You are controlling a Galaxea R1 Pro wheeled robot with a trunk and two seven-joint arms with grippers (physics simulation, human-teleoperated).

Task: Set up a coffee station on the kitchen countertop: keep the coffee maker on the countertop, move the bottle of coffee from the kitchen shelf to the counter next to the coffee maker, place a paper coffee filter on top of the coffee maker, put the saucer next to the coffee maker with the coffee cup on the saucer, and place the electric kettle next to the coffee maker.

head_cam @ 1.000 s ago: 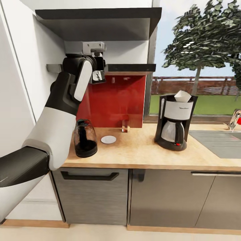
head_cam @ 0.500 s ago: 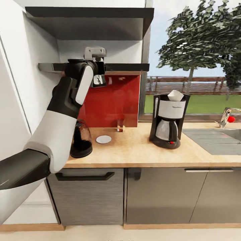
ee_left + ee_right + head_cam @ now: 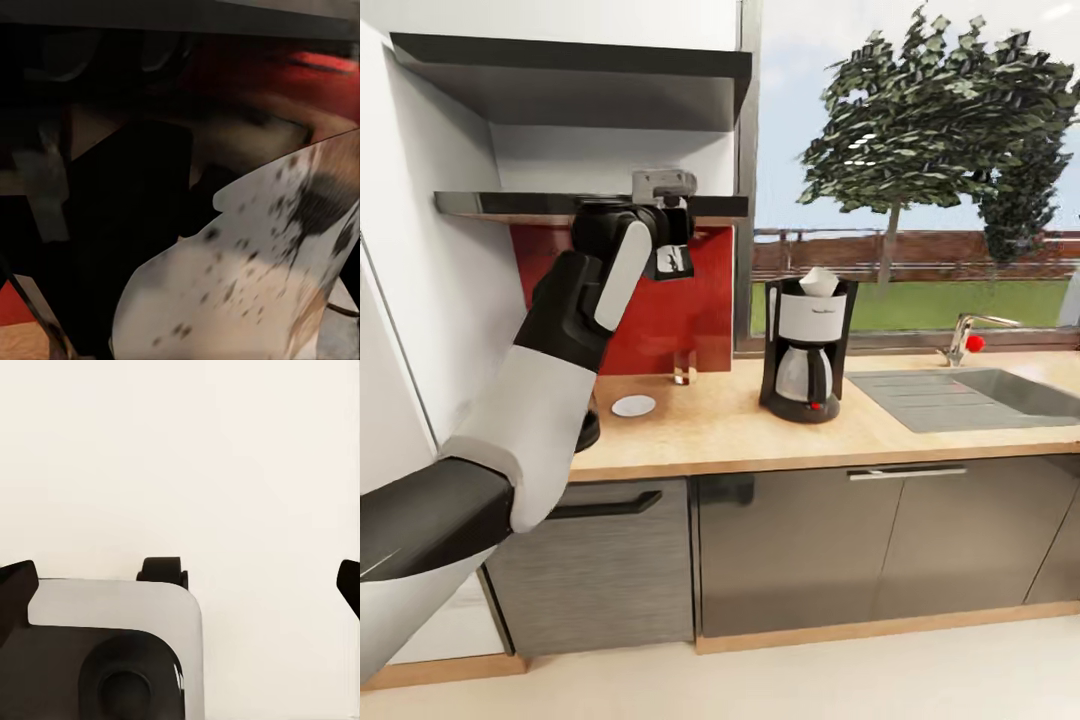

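Gripping the bottle of coffee (image 3: 672,262), the left hand (image 3: 668,232) hides its label's writing.

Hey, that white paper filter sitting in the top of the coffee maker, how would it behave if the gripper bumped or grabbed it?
The paper coffee filter looks thin and folded, so it would probably crumple under a firm pinch. It rests loosely, tilted, poking above the coffee maker, so a light nudge could likely knock it out. It is probably very light, giving almost no resistance.

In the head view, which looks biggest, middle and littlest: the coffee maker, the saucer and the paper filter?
1. the coffee maker, clearly largest.
2. and 3. the saucer and the paper coffee filter look about alike, too close to rank.
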